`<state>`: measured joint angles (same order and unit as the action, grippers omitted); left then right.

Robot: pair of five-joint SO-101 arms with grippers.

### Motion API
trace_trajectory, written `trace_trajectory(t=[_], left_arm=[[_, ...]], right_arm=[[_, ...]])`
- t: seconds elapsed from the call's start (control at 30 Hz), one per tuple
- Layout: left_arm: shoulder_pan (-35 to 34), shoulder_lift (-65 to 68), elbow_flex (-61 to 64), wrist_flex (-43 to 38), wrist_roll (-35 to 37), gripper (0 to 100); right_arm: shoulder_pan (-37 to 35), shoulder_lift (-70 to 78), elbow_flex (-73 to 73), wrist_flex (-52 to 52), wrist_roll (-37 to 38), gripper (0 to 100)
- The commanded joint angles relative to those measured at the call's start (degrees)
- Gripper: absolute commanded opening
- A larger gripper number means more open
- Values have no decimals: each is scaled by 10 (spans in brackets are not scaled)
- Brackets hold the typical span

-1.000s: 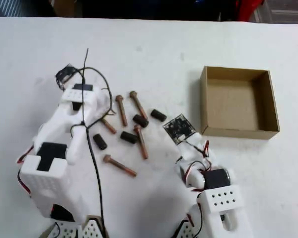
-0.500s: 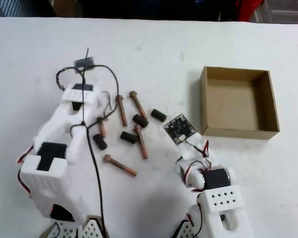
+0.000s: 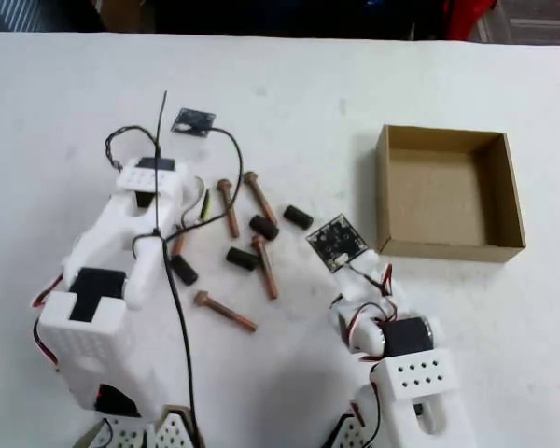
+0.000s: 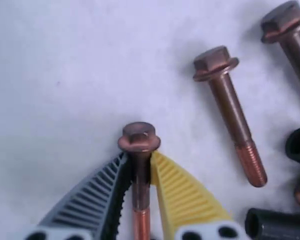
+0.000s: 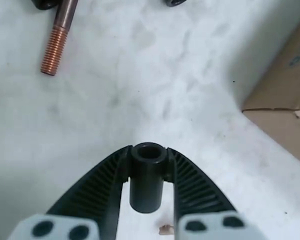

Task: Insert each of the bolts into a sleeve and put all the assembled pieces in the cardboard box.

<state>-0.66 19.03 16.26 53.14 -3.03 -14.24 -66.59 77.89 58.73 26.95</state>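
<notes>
Our left end effector is clamped on a copper bolt just below its head. Our right end effector grips a black sleeve. In the high view we see the cardboard box at the right of the frame, with loose bolts and spare sleeves mid-frame on the bench.

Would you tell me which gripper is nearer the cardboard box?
Right. The right gripper is close beside the cardboard box; the left gripper is across the bolts from it.
</notes>
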Motion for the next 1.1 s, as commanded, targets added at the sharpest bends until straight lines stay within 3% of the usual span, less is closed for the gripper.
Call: trace_trajectory(t=[0.0, 0.1, 0.3, 0.7, 0.83, 1.07], left_arm=[[6, -9, -25, 9, -8, 60], [12, -10, -26, 8, -26, 59], [16, -11, -89, 67, -196, 22], [22, -32, -265, 272, -198, 20], [22, -131, -229, 280, -198, 20], [22, -330, -56, 219, -198, 21]], right_arm=[[7, -9, -7, -9, 6, 17], [7, -9, -7, -9, 6, 17], [7, -9, -7, -10, 6, 17], [1, -9, 25, -86, 2, 17], [0, -9, 26, -108, 1, 17], [-29, -9, 23, -150, -63, 17]])
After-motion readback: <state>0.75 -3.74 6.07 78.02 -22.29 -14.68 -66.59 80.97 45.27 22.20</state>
